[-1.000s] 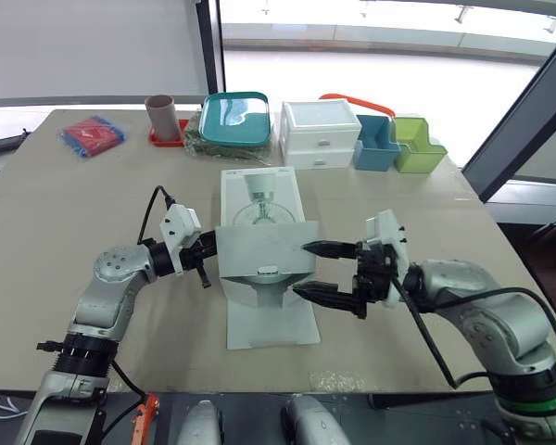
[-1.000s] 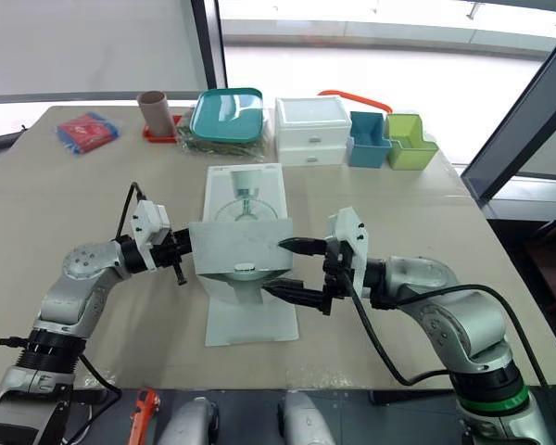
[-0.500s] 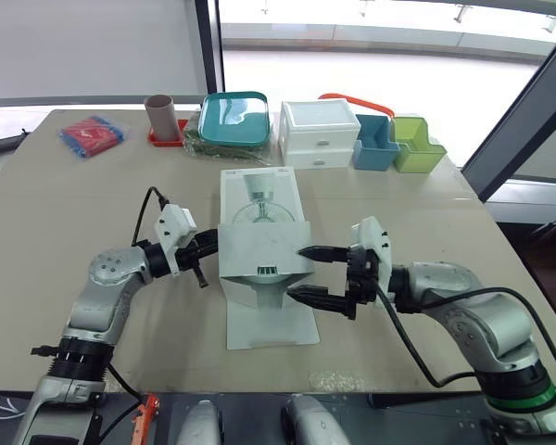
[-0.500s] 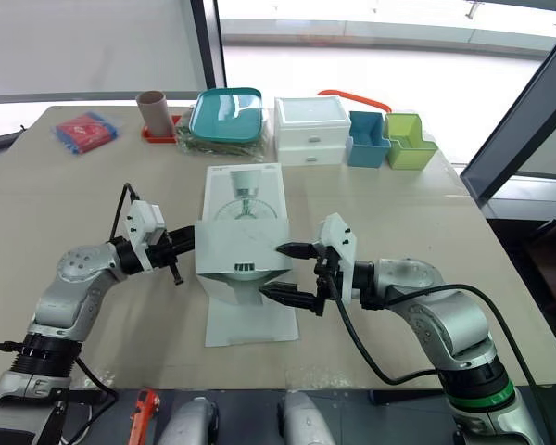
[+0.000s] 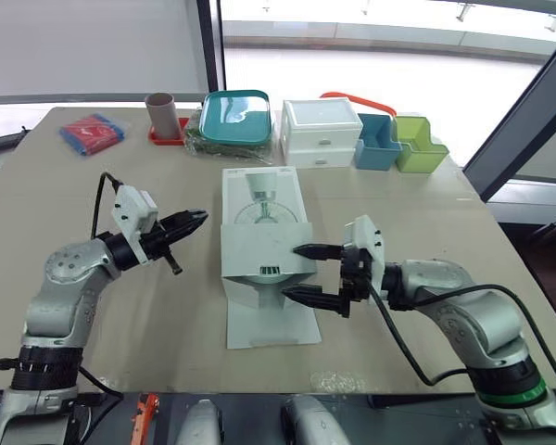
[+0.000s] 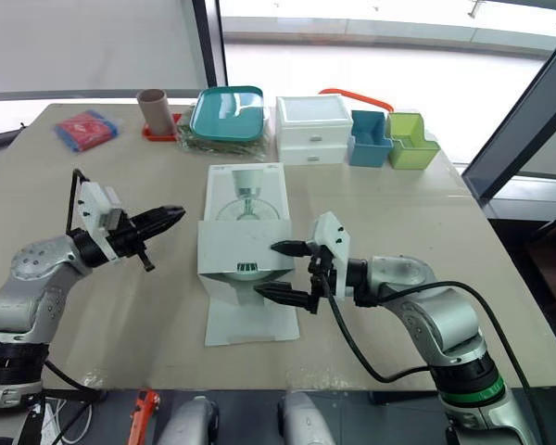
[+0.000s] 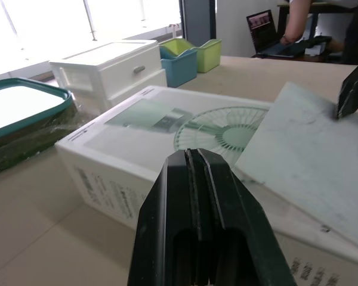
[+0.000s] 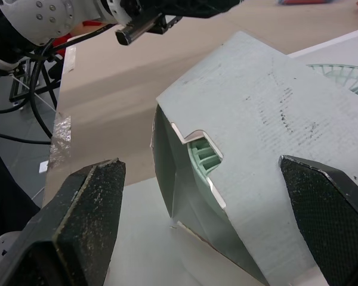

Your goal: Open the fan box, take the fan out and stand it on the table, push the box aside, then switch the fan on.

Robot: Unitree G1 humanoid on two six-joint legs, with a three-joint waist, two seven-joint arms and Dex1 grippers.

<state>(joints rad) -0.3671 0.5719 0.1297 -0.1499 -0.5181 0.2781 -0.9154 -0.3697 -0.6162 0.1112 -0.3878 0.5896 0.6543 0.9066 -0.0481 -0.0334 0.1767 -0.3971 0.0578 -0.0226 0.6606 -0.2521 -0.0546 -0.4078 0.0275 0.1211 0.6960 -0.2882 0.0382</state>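
The white fan box (image 5: pixel 261 209) lies flat in the middle of the table. Its near end flap (image 5: pixel 265 248) stands raised, and the pale green fan (image 8: pixel 204 156) shows in the opening under it. A second flap (image 5: pixel 271 320) lies flat on the table toward me. My right gripper (image 5: pixel 293 271) is open at the right edge of the raised flap, one finger above the opening and one below. Close beside the box, to its left, my left gripper (image 5: pixel 196 219) hangs above the table. Its fingers (image 7: pixel 194 161) are shut on nothing and point toward the box.
Along the far edge stand a red packet (image 5: pixel 92 134), a brown cup (image 5: pixel 161 117), a teal lidded container (image 5: pixel 234 118), a white drawer unit (image 5: pixel 319 133), a blue bin (image 5: pixel 377 144) and a green bin (image 5: pixel 417 146). Bare tabletop lies on both sides of the box.
My left gripper has drawn back to the left, away from the flap's left edge. My right gripper has crept a little left at the flap. The flap stays raised.
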